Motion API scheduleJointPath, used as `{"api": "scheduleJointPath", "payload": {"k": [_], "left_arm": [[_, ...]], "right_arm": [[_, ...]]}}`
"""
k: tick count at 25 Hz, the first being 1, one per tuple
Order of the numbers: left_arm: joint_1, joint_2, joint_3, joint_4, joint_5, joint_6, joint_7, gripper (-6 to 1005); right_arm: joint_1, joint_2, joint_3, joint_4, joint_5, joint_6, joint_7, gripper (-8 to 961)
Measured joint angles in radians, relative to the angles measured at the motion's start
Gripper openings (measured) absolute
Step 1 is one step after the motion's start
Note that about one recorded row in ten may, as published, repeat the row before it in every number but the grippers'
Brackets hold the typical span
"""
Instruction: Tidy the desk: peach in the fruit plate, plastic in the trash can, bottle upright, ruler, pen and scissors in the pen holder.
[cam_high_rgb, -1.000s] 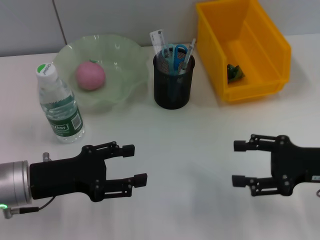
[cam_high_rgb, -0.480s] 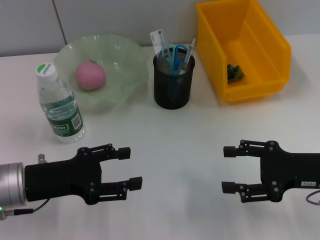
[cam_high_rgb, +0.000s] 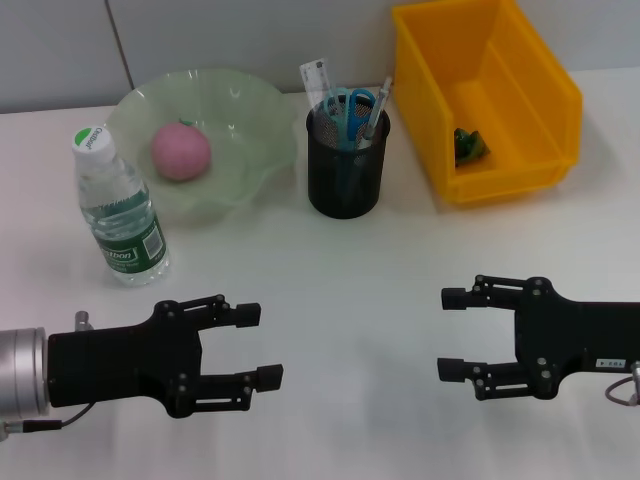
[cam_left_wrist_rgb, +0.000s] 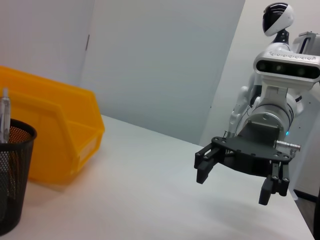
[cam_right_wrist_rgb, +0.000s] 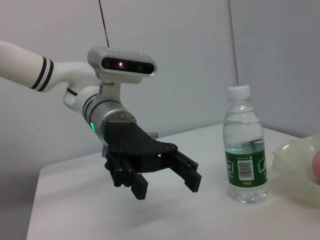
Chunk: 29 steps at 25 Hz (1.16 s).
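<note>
1. Nearest the robot on its left, the left gripper (cam_high_rgb: 255, 345) hovers over bare desk (cam_high_rgb: 340, 290), fingers spread wide and holding nothing.
2. Beyond it, the water bottle (cam_high_rgb: 115, 210) stands upright with its cap on; that step looks done.
3. Just beside the bottle, the pink peach (cam_high_rgb: 181, 152) sits inside the green fruit plate (cam_high_rgb: 255, 110), so the fruit appears sorted too.
4. At centre, the black mesh pen holder (cam_high_rgb: 345, 178) carries the ruler (cam_high_rgb: 318, 82), the blue-handled scissors (cam_high_rgb: 350, 102) and a pen (cam_high_rgb: 377, 110), all standing in it.
5. To the right, the yellow trash can (cam_high_rgb: 520, 100) holds a small green crumpled piece, seemingly the plastic (cam_high_rgb: 469, 144), on its floor.
6. At the right, well short of the bin, the right gripper (cam_high_rgb: 448, 333) hangs above the desk, jaws parted wide and empty.
7. Judged from this layout, every item on the list seems to be in place and nothing loose shows on the desk; little looks left beyond parking the arms.
</note>
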Motion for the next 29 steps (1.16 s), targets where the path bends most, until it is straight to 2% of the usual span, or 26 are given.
{"api": "scheduleJointPath", "payload": {"k": [29], "left_arm": [[0.0,0.003,-0.008,0.013,0.002,-0.002,-0.006,806]], "right_arm": [[0.009,0.001,0.0,-0.003,0.0,0.01,0.009,797]]}}
